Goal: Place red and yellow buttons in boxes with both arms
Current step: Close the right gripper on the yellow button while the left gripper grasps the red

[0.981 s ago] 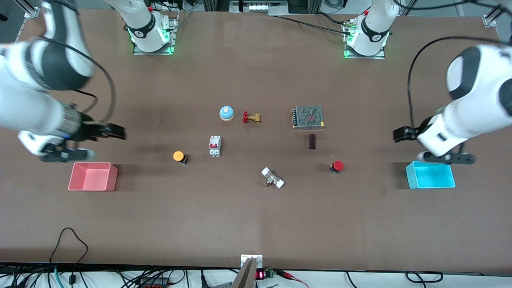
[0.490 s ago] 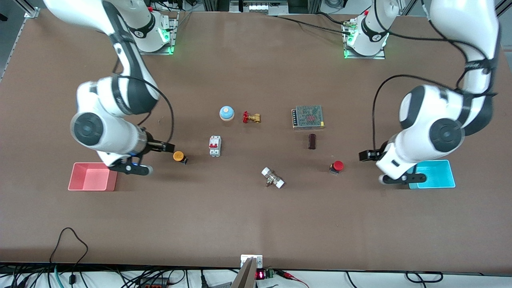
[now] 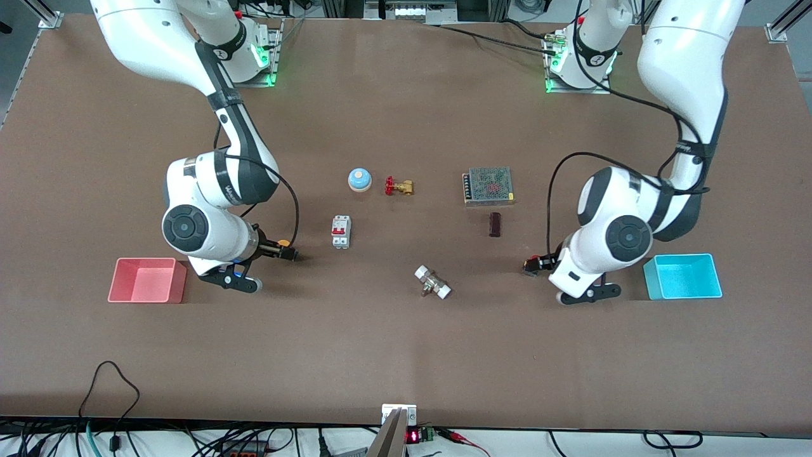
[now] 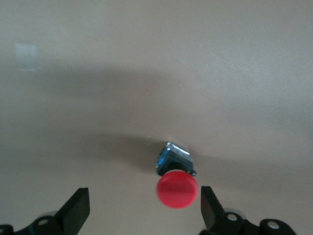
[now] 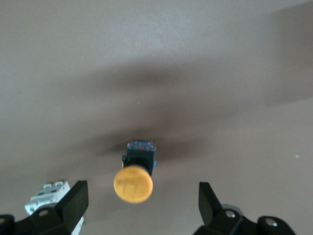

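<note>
High front cam facing robots; wrist cams close over table, overlapping front view.

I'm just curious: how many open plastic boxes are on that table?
2. The pink-red box sits at the right arm's end of the table, the cyan box at the left arm's end. None seems hidden.

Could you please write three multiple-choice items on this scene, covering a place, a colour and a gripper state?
1. What is the left gripper over?
A. the cyan box
B. the red button
C. the blue bell

2. What colour is the box at the right arm's end of the table?
A. pink-red
B. green
C. white

3. How do the right gripper's fingers stand?
A. open, either side of the yellow button
B. shut on it
C. shut on nothing

Answers:
1 B, the red button lies between its fingers.
2 A, the pink-red box.
3 A, gaps show beside the yellow button.
</note>
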Controlling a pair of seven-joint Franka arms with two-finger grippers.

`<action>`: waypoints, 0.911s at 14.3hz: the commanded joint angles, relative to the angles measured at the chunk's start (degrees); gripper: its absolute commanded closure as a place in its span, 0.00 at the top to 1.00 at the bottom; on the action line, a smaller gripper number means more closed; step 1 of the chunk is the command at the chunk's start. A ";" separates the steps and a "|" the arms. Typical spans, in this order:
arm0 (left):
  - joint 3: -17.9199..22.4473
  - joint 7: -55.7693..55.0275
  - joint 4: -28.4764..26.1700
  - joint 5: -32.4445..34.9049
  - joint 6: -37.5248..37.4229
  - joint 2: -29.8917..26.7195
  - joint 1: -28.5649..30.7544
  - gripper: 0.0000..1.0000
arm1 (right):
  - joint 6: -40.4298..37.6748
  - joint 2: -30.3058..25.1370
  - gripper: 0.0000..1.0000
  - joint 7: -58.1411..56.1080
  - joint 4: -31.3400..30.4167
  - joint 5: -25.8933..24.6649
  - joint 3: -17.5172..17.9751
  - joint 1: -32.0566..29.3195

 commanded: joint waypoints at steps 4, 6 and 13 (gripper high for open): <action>0.20 -4.36 -2.80 -0.22 5.24 0.64 -2.44 1.00 | 2.48 2.63 1.00 1.91 0.84 0.88 -0.10 1.76; 0.20 -4.27 -3.86 -0.14 6.31 0.64 -2.53 0.97 | 3.01 3.59 1.00 2.69 0.75 0.88 -0.10 2.11; 0.28 -4.19 -4.04 -0.05 6.23 0.55 -2.44 0.42 | 2.48 4.65 1.00 4.19 -0.30 0.88 -0.19 2.29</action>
